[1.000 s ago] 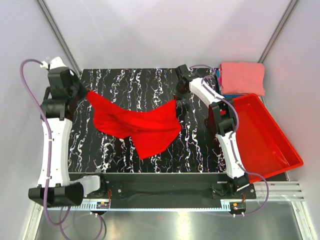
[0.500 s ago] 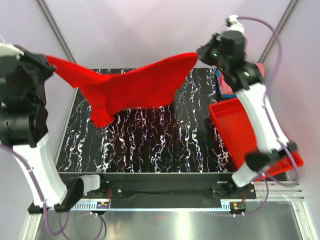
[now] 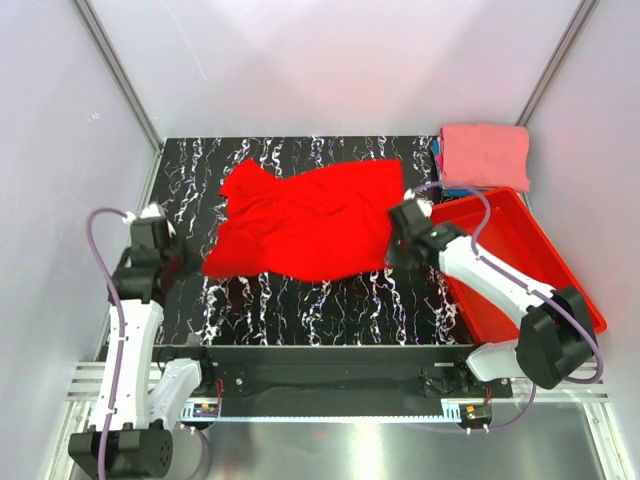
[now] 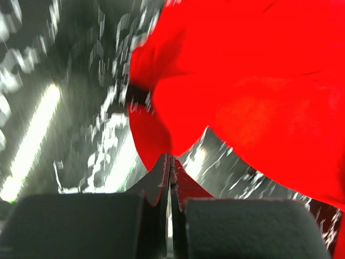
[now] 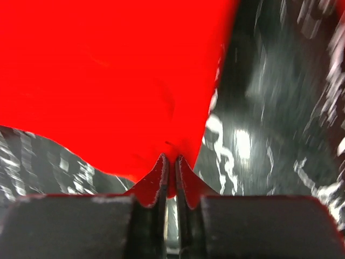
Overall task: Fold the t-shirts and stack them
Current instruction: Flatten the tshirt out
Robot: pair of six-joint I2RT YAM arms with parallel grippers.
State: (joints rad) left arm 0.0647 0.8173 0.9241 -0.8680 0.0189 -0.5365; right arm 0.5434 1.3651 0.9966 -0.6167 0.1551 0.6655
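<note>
A bright red t-shirt (image 3: 310, 215) is held spread out over the middle of the black marbled table (image 3: 300, 295). My left gripper (image 3: 190, 263) is raised above the table at the shirt's near left corner. In the left wrist view its jaws (image 4: 171, 157) are pressed shut, with the red cloth (image 4: 259, 81) meeting the tips. My right gripper (image 3: 393, 252) is at the near right corner. In the right wrist view its jaws (image 5: 171, 159) stand a thin slit apart, with the red cloth's (image 5: 108, 70) edge pinched in the slit. A folded salmon-pink t-shirt (image 3: 485, 155) tops blue ones (image 3: 440, 168) at the back right.
A rigid red bin (image 3: 530, 265) stands at the table's right edge, partly beneath my right arm. The folded stack lies behind it in the far right corner. Metal frame posts rise at both back corners.
Half a second ago both arms held the red t-shirt stretched high in the air. They have since swung it down and still hold its near corners above the table. The right jaws have eased a little.
</note>
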